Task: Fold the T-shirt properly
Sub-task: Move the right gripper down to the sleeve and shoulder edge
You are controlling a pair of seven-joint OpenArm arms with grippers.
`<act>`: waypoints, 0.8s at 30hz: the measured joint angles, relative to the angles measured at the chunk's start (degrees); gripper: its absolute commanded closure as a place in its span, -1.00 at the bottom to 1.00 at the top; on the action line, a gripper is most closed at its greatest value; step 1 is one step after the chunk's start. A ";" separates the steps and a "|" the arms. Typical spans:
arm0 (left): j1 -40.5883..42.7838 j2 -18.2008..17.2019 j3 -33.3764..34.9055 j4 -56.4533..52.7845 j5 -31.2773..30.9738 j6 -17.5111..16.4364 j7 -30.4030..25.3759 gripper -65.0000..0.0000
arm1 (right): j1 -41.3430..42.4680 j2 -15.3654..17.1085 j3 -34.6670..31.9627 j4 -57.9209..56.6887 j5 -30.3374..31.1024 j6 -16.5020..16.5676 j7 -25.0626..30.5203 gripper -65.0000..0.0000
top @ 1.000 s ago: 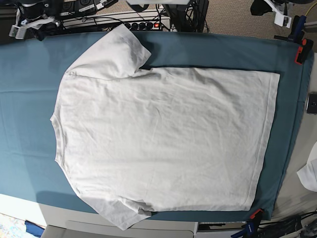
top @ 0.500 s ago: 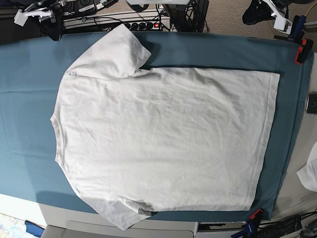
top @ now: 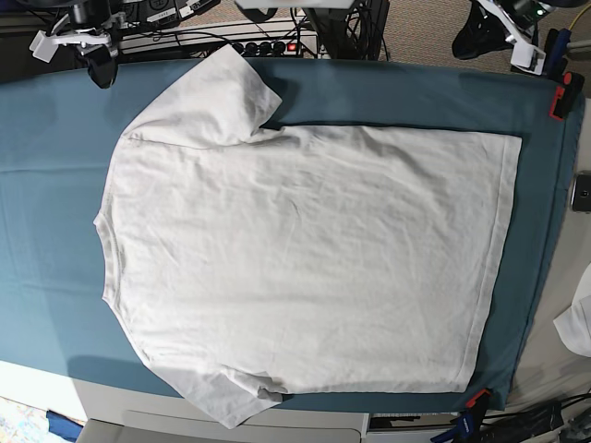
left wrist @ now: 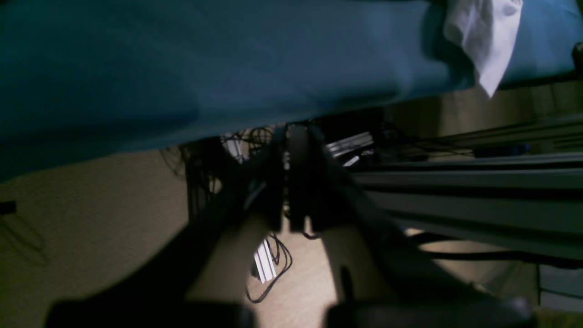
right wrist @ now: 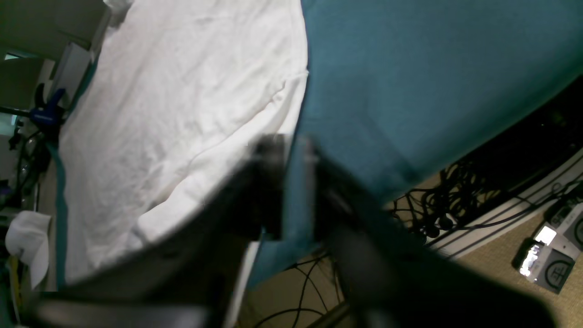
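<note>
Base view: T-shirt (top: 305, 249) lies flat and spread on the teal table cloth (top: 46, 185), neckline toward the view's left, bottom hem toward the right, both sleeves out. One sleeve points to the top edge, the other hangs at the bottom edge of the cloth, partly bunched. Right gripper (top: 100, 66) sits at the top-left corner, over the cloth's edge, well apart from the shirt; its upper arm is cut off by the frame. Left gripper (top: 473, 35) is at the top right, off the cloth, mostly cropped out. Red clamp (top: 561, 97) pins the cloth's right corner. Small white fabric piece (top: 577, 323) is half cut off at the right edge.

Right wrist view: fingers (right wrist: 268, 182) are dark and badly blurred, a strip of teal cloth showing between them, so jaws parted with nothing in them; shirt (right wrist: 182, 114) lies beyond, untouched.

Left wrist view: very dark. Left fingers (left wrist: 291, 182) are pressed together, clenched on nothing, hanging over floor and cables beside the table edge. Only a white corner (left wrist: 487, 41) shows at the top right; can't tell which part of the shirt.
</note>
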 measured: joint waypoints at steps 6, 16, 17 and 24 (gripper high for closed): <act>-0.02 0.00 0.00 0.00 0.24 0.00 0.00 0.90 | 1.31 0.02 -0.37 0.00 1.57 -0.33 0.02 0.27; 0.00 -0.02 0.00 0.00 0.26 0.00 0.00 0.90 | 2.75 -1.27 -9.68 0.00 -3.39 -4.55 1.18 0.27; 0.00 -0.04 0.00 0.00 0.26 0.00 0.02 0.90 | 2.86 -1.42 -10.27 0.00 -3.82 -4.76 1.25 0.27; 0.00 -0.13 0.00 0.00 0.24 0.00 0.00 0.78 | 3.80 -1.57 -11.02 -0.07 -7.91 -9.44 2.01 0.27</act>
